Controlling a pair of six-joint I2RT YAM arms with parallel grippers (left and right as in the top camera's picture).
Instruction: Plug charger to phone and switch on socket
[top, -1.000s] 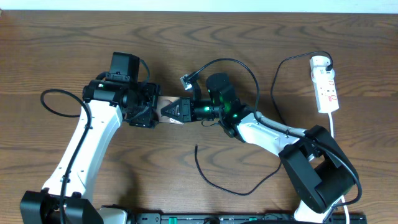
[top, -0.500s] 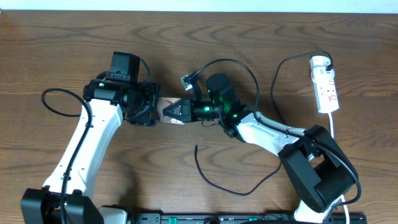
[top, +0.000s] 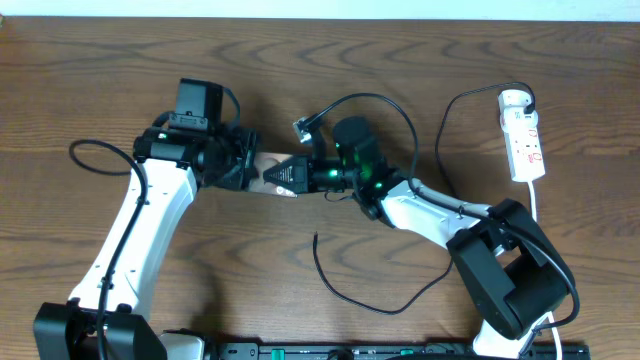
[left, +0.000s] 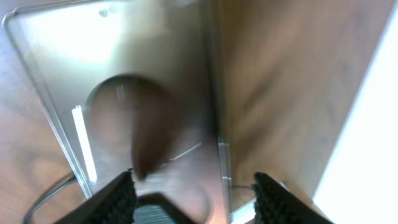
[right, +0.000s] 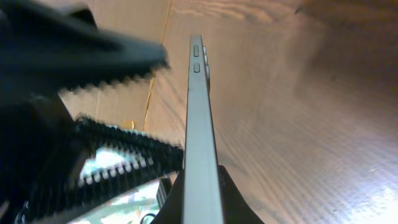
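The phone (top: 266, 175) is held off the table between the two arms. My right gripper (top: 285, 175) is shut on its right end. The right wrist view shows the phone (right: 198, 124) edge-on, pinched at the bottom by my right gripper (right: 199, 208). My left gripper (top: 245, 170) is open, beside the other end. In the left wrist view the glossy phone face (left: 124, 93) fills the left half of the frame, and my left gripper (left: 196, 202) has a gap between the phone's edge and its right finger (left: 280, 199). The charger (top: 316, 245) lies loose near the front. The socket (top: 524, 140) lies at the far right.
A looped black robot cable (top: 400, 115) arcs above the right wrist. The socket's white cord (top: 536, 200) runs down the right edge. Another black robot cable (top: 85, 165) loops out left of the left arm. Both arm bases stand at the table's front edge.
My right gripper has shut on the phone's end. My left gripper has shifted slightly up and toward the table's far side, and its jaws narrowed, then widened again.
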